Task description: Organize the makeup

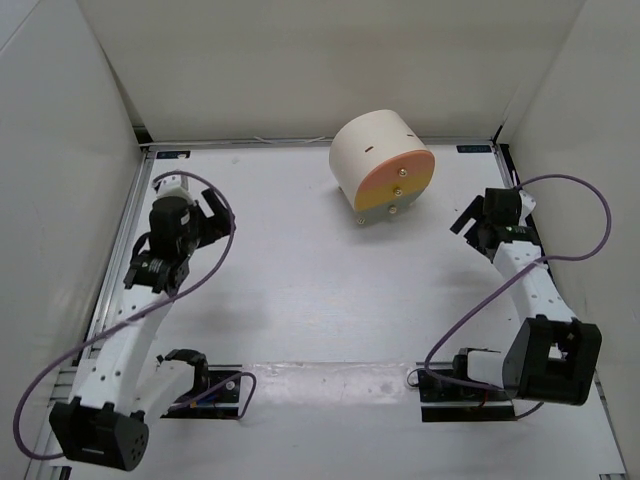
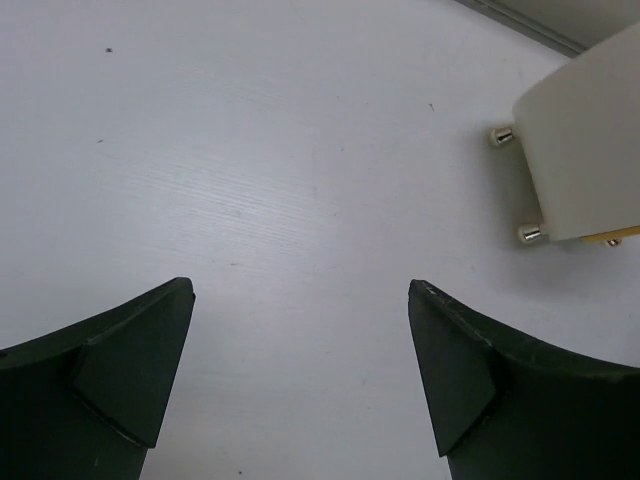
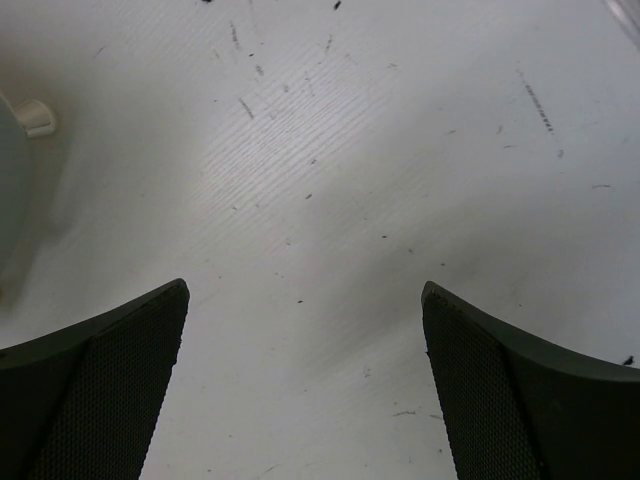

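Observation:
No makeup shows in any view. My left gripper (image 1: pixel 216 218) hovers over the bare white table at the left, open with nothing between its fingers (image 2: pixel 300 290). On the right side my right gripper (image 1: pixel 468 225) is also open and empty (image 3: pixel 305 290). Between them, at the back, stands a cream cylinder box (image 1: pixel 382 165) with orange drawer fronts facing the front right. The left wrist view catches its side and small metal feet (image 2: pixel 590 150) at the upper right. A sliver of it (image 3: pixel 10 180) edges into the right wrist view at the left.
White walls enclose the table (image 1: pixel 300 300) on the left, back and right. Purple cables (image 1: pixel 590 230) loop from both arms. The arm bases (image 1: pixel 210 385) sit at the near edge.

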